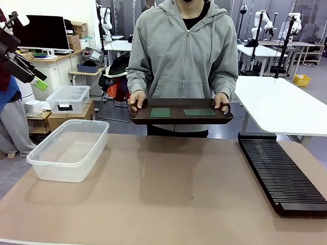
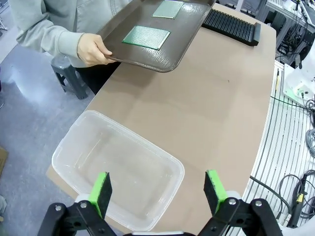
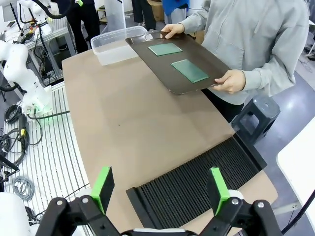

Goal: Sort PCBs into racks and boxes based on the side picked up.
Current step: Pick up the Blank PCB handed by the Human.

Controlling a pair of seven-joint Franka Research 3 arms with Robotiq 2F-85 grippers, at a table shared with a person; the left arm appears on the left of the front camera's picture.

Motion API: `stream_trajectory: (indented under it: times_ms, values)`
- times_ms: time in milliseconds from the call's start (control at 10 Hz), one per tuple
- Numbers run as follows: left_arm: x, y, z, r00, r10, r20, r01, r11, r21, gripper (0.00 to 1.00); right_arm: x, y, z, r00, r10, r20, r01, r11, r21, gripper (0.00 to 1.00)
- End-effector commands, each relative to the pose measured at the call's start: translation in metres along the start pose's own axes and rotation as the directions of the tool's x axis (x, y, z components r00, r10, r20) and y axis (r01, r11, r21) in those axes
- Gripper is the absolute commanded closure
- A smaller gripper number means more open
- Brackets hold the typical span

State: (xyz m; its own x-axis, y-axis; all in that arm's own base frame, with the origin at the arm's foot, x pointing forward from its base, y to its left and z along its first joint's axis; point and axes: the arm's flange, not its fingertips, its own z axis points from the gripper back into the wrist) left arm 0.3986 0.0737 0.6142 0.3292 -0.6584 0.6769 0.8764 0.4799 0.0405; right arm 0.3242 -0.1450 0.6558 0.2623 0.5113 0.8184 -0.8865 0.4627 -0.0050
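The person (image 1: pixel 182 48) holds the tray (image 1: pixel 179 120) level over the far edge of the table (image 1: pixel 166 203), apparently to offer it to the arms. On it the squarer PCB (image 1: pixel 160 112) and the longer PCB (image 1: pixel 199 112) lie flat and apart, both thin and green. The box (image 1: pixel 44 164) stands at the left and the rack (image 1: pixel 285 175) at the right, probably so each arm has its own place. The left claw (image 2: pixel 158 188) hangs above the box and the right claw (image 3: pixel 160 189) above the rack, both wide open and empty.
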Motion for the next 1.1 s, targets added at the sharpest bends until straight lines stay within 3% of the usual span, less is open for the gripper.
stream_trajectory:
  times_ms: [0, 1000]
  values:
    - [-0.003, -0.002, 0.003, 1.000, -0.004, -0.008, 0.004, 1.000, -0.006, 0.00, -0.006, -0.003, 0.007, 1.000, 0.026, 0.016, -0.026, 1.000, 0.017, 0.00]
    - [-0.004, 0.000, 0.007, 1.000, 0.009, 0.002, -0.009, 1.000, 0.007, 0.00, -0.015, 0.007, 0.032, 1.000, 0.001, 0.031, 0.001, 0.997, -0.072, 0.00]
